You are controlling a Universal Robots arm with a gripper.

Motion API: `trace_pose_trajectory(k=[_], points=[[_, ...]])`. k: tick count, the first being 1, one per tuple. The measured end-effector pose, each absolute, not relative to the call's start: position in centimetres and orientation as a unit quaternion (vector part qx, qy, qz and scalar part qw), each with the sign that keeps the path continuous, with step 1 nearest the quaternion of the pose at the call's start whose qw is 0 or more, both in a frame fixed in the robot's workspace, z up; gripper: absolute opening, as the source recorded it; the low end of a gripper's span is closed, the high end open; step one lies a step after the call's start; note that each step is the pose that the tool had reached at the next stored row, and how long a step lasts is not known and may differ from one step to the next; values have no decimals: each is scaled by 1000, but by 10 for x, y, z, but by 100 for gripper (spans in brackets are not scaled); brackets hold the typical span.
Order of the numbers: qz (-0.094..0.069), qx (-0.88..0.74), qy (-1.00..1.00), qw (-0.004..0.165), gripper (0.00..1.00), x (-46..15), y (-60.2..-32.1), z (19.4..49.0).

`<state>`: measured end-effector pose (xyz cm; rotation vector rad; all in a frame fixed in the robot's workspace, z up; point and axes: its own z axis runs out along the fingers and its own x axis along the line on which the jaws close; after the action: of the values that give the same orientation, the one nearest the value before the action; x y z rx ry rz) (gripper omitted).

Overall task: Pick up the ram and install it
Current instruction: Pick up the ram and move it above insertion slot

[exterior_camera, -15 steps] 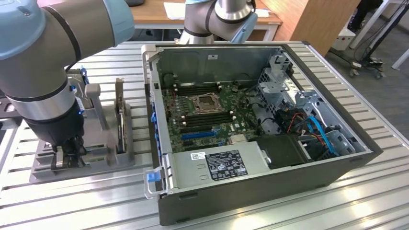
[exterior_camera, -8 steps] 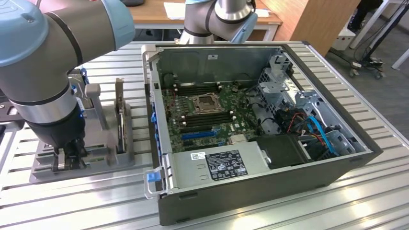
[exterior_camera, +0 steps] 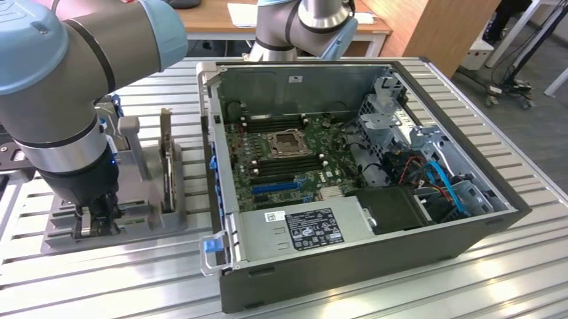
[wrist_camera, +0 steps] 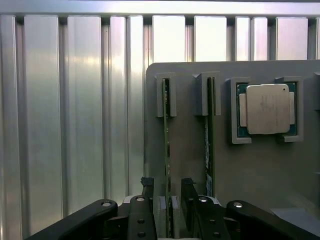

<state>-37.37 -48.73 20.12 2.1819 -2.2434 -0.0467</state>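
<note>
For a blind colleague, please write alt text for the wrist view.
Open black fingers straddle a thin green circuit-board ram stick standing on edge in a grey plastic holder. The holder, on a ribbed aluminium table, carries a second similar stick and a silver-lidded square processor.

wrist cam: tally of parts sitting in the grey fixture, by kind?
Thin green boards on edge in slots: 2, the ram and a second board
Processor chip in its pocket: 1
Total: 3 on the grey fixture
</note>
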Motion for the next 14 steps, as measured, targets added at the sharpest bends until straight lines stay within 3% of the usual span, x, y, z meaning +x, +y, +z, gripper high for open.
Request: trace_pose_trajectory(k=[4,5,14], points=[[-15,697,-717,6,34,-374,-487,201],[-15,697,-717,6,27,-374,-487,201],[-15,704,-710,6,27,-374,-487,201]])
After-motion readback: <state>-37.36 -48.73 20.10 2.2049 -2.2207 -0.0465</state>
